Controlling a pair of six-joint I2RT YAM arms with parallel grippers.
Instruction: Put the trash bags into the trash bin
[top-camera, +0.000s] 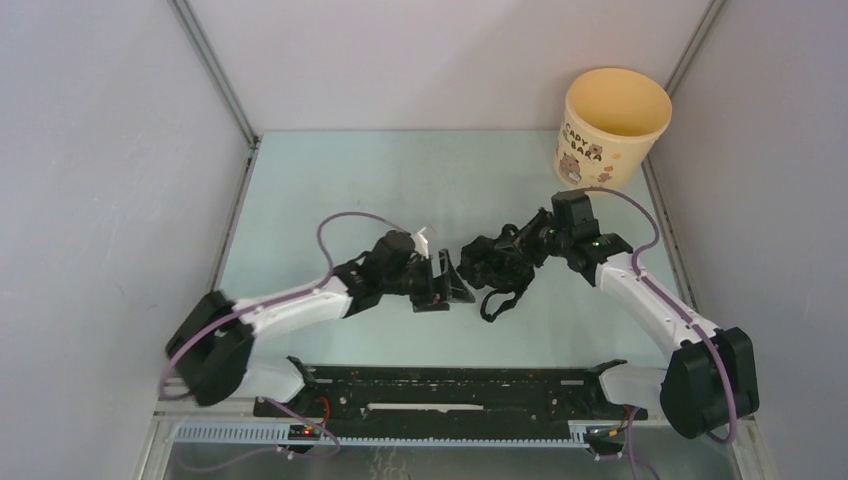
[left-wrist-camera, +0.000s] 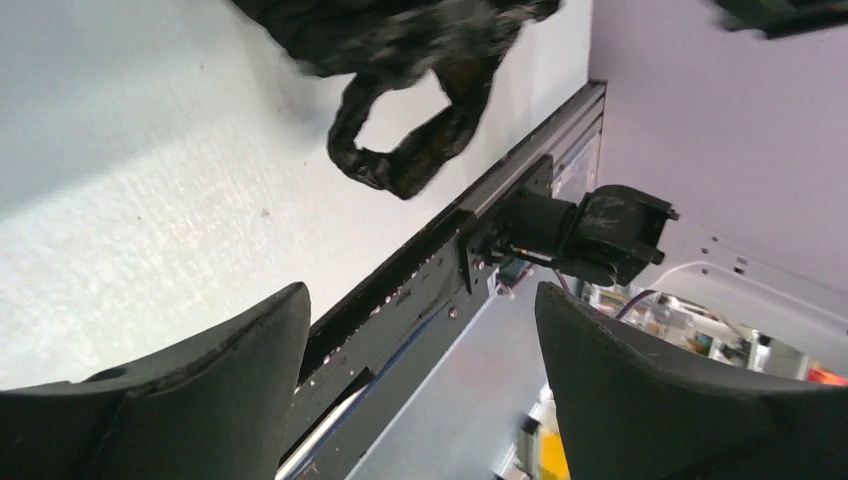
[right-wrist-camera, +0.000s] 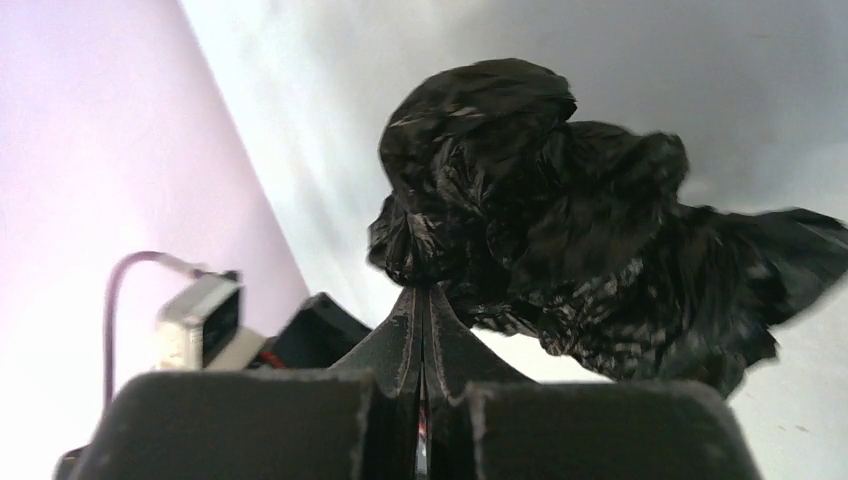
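The crumpled black trash bag (top-camera: 497, 265) hangs near the table's middle, a loop handle dangling below it. My right gripper (top-camera: 524, 243) is shut on a fold of the bag (right-wrist-camera: 540, 200); the fingertips (right-wrist-camera: 412, 310) pinch the film together. My left gripper (top-camera: 445, 278) is open and empty just left of the bag. In the left wrist view the bag's loop handle (left-wrist-camera: 400, 150) lies ahead of the spread fingers (left-wrist-camera: 240, 340). The pale yellow trash bin (top-camera: 612, 125) with bear pictures stands upright at the far right corner.
Grey walls close the table (top-camera: 330, 180) on the left, back and right. A black rail (top-camera: 450, 385) runs along the near edge between the arm bases. The left arm's purple cable (top-camera: 345, 222) arches above the table.
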